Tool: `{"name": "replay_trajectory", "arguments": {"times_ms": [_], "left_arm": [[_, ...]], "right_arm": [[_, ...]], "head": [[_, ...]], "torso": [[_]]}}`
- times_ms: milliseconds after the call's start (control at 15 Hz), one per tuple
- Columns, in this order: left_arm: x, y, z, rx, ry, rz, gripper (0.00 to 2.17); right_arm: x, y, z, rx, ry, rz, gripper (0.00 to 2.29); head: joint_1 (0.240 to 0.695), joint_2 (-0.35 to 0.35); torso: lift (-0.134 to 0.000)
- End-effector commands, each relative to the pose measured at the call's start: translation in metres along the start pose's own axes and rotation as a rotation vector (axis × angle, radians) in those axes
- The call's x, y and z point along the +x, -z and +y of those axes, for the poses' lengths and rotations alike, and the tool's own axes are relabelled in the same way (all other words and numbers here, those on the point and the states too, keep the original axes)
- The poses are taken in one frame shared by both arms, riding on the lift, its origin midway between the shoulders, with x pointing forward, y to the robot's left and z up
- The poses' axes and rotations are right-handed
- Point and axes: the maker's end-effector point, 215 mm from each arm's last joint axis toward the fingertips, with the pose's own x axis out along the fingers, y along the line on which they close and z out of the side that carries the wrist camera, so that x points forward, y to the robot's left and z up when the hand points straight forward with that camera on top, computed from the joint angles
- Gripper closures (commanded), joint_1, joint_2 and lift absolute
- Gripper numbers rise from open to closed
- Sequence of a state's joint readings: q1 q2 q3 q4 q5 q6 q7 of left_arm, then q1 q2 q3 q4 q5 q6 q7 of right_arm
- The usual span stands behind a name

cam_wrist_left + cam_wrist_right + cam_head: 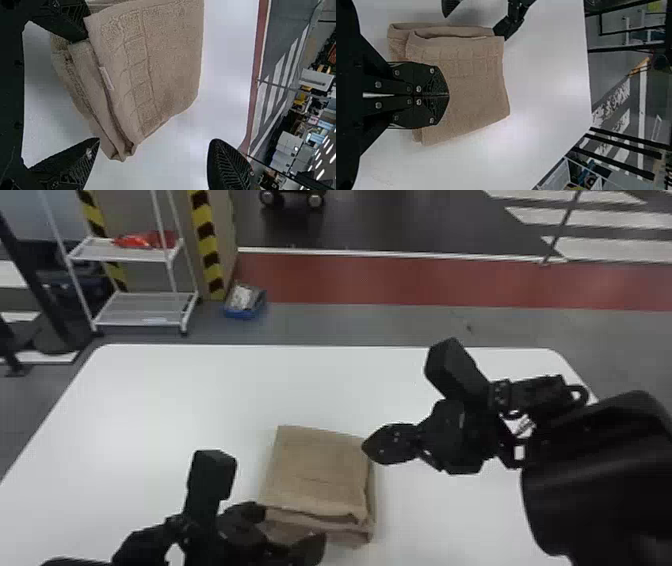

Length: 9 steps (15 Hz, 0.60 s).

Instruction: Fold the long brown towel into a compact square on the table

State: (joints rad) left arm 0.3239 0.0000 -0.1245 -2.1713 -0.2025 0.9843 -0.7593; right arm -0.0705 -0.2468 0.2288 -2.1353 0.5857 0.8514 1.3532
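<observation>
The folded brown terry towel [315, 475] lies on the white bench [175, 400], lower centre of the head view. The black left gripper [92, 85] has open jaws at the layered edge, likely for tidying; the black right gripper [449, 95], jaws closed, is held up above the bench. The small pale label [106, 78] is unreadable.

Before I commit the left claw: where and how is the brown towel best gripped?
Probably by the near edge of the brown towel, coming from the robot's side with the open left claw: the folded layers lie stacked there, their rims exposed for pinching.
</observation>
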Motion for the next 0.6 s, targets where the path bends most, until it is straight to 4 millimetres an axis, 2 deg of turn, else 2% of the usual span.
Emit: {"name": "replay_trajectory", "arguments": {"times_ms": [0,133,267,400,533], "left_arm": [[-0.003,0.0,0.001,-0.029,-0.001,-0.016,0.08],[-0.007,-0.003,0.007,-0.055,-0.004,-0.035,0.08],[-0.011,-0.001,0.013,-0.066,-0.002,-0.024,0.08],[-0.012,0.008,0.012,-0.093,0.025,0.024,0.08],[-0.013,0.022,0.012,-0.14,0.023,0.071,0.08]], "right_arm": [[0.007,-0.004,0.008,0.094,0.009,-0.081,2.13],[0.013,0.007,0.013,0.171,0.055,-0.117,2.13],[0.012,0.018,0.005,0.264,0.147,-0.146,2.13],[0.018,0.037,0.013,0.317,0.193,-0.136,2.13],[0.031,0.043,0.028,0.348,0.19,-0.132,2.13]], "head": [[0.695,-0.048],[0.695,-0.034],[0.695,-0.023],[0.695,-0.03],[0.695,-0.037]], "torso": [[-0.123],[-0.123],[-0.123],[-0.123],[-0.123]]}}
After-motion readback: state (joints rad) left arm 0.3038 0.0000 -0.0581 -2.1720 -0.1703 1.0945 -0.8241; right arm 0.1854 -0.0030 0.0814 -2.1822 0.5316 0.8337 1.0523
